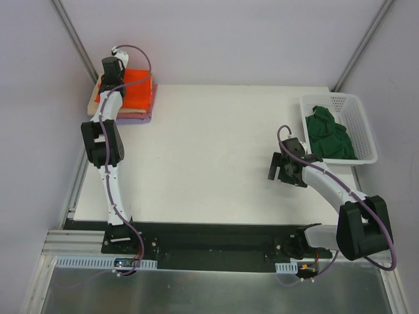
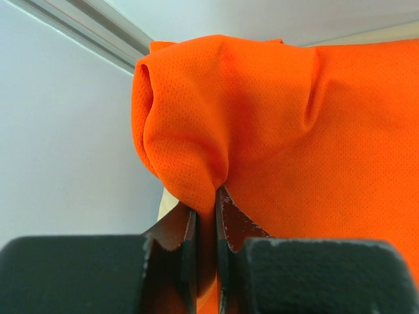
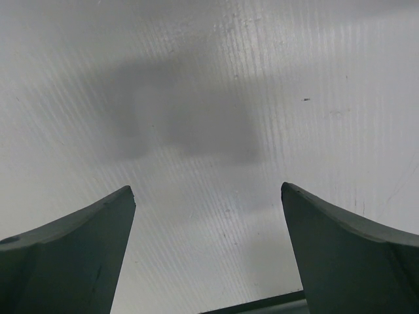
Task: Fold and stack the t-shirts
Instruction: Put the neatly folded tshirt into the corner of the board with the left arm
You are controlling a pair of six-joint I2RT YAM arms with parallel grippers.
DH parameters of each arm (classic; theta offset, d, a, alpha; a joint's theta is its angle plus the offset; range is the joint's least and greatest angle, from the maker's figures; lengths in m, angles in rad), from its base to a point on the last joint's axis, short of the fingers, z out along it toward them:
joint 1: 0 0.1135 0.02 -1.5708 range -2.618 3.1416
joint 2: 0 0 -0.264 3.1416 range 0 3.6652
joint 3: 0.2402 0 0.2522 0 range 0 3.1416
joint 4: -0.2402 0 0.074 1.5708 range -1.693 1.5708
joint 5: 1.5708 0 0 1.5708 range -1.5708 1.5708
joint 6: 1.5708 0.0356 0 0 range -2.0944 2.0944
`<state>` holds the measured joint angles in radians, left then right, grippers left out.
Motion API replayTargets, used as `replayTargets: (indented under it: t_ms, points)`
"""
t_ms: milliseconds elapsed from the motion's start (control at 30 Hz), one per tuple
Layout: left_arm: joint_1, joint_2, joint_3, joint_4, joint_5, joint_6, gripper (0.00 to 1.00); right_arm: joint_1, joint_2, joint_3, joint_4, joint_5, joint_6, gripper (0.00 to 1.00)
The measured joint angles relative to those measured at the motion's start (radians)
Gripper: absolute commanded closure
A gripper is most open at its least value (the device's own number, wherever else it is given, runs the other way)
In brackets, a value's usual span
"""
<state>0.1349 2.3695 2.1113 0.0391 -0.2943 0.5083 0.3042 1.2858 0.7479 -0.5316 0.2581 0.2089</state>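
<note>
**Over the far-left corner: I am settling the orange t-shirt (image 1: 139, 84) on the stack (image 1: 134, 118)**

Across the white table (image 1: 216, 150), the work is sitting at two opposite sides. On the right, the white mesh basket (image 1: 364, 128) is holding a crumpled dark green t-shirt (image 1: 330, 134), which is waiting unfolded. On the far left, the stack is lying at the table's edge. Paler folded layers are showing under the orange one, with lavender lowest along the near side.

My left gripper (image 2: 206, 203) is pinching a fold of the orange cloth between fingers (image 2: 230, 226) that are almost closed. Above the pinch the fabric is bunching into a puffed ridge, while the rest is lying flat off to the right. My right gripper (image 1: 280, 171) is hovering over the table just beside the basket. Its jaws are spread wide with nothing between them, and its wrist camera is showing only tabletop.

I am judging this to be the placing of the top shirt. To do it well, I am planning three things:
- Bring the pinched fold right down onto the stack before letting go.
- Draw it gently outward so the puff flattens and the edge lines up with the layers beneath.
- Open the fingers fully and lift straight up, so the mesh weave is not snagging and dragging the shirt askew.
</note>
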Motion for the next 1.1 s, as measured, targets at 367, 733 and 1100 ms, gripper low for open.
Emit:
replayTargets:
  t_ms: [367,733,1100]
  points:
    - [0.024,-0.002,0.032,-0.001,-0.008,-0.061,0.01,0.0,-0.002,0.019,-0.037,0.027,0.01,0.04]
    - [-0.005,-0.289,-0.123,-0.131,-0.011,-0.237,0.01,0.0,-0.15,0.019,-0.06,0.053,0.026,0.04]
    - [-0.184,-1.049,-0.711,-0.142,0.253,-0.701,0.01,-0.004,-0.308,-0.051,-0.019,0.013,-0.042,0.04]
